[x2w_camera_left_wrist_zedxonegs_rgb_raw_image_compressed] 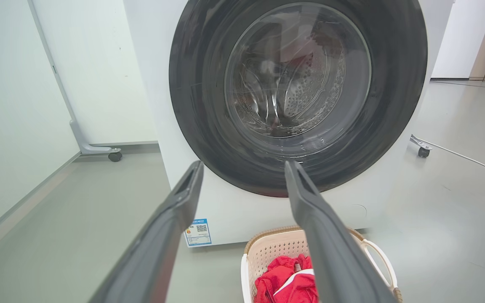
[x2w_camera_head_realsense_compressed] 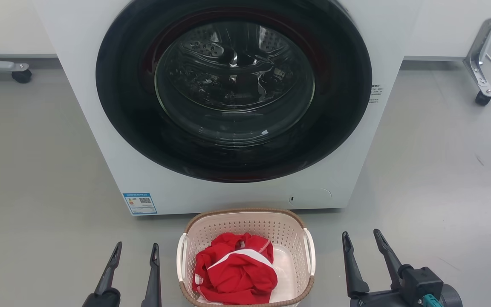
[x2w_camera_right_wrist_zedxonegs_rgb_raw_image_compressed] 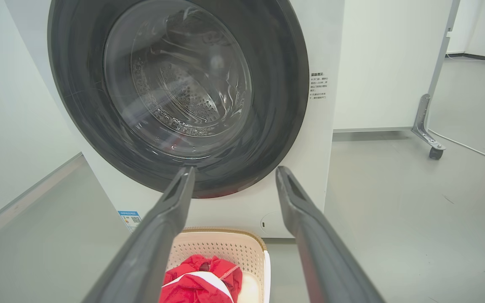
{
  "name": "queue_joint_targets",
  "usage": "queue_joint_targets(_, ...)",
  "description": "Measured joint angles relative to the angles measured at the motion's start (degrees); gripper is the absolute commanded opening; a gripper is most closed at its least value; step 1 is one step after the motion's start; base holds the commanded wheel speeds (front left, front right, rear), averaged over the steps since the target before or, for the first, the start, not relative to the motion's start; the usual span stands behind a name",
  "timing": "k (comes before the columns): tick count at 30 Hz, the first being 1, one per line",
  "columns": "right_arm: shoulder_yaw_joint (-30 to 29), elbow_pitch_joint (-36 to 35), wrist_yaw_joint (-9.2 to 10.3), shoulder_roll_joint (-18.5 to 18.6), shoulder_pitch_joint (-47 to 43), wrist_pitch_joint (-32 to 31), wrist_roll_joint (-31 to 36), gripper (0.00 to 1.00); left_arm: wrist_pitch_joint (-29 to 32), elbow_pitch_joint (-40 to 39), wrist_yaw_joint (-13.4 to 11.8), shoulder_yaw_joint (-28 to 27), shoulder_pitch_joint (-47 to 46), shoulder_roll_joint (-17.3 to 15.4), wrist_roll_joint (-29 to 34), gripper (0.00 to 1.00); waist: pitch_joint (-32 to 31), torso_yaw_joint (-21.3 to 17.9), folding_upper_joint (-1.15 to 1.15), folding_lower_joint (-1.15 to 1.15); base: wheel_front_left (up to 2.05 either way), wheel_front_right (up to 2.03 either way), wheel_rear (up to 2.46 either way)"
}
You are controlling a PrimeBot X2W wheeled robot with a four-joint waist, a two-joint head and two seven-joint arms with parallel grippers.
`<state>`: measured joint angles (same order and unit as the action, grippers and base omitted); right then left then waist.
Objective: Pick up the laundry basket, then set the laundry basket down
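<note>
A white front-loading washing machine (x2w_camera_head_realsense_compressed: 245,196) is set on a grey floor (x2w_camera_head_realsense_compressed: 32,170). Its round, black-rimmed door (x2w_camera_head_realsense_compressed: 126,106) is shut, and a perforated steel drum (x2w_camera_head_realsense_compressed: 235,68) is seen through the glass. A blue energy label (x2w_camera_head_realsense_compressed: 140,203) is stuck at the lower left of its front. A crumpled red garment (x2w_camera_head_realsense_compressed: 232,273) with white trim is seen before it. A castered metal leg (x2w_camera_head_realsense_compressed: 480,55) is placed behind to the right.

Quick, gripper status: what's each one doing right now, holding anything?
Left gripper: open, holding nothing, beside the laundry basket, not touching it.
Right gripper: open, holding nothing, on the basket's other side, also clear of it.
</note>
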<state>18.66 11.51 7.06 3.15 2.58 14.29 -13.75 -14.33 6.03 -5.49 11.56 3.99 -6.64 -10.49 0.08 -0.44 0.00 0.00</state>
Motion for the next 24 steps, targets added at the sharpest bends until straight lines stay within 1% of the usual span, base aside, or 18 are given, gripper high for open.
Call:
queue_joint_targets(12,-0.2,-0.9,0.00,-0.1,-0.6,0.0,0.2,1.00,-0.1,-1.1,0.0,-0.2,0.0,0.4,0.2,1.00,0.6,-0.1,0.00,0.00,0.00,0.00,0.00)
queue_joint_targets(24,-0.8,-2.7,-0.10,-0.1,0.2,0.0,0.6,1.00,-0.1,-2.9,0.0,-0.7,-0.4,0.5,0.3,1.00,3.9,-0.2,0.00,0.00,0.00,0.00,0.00)
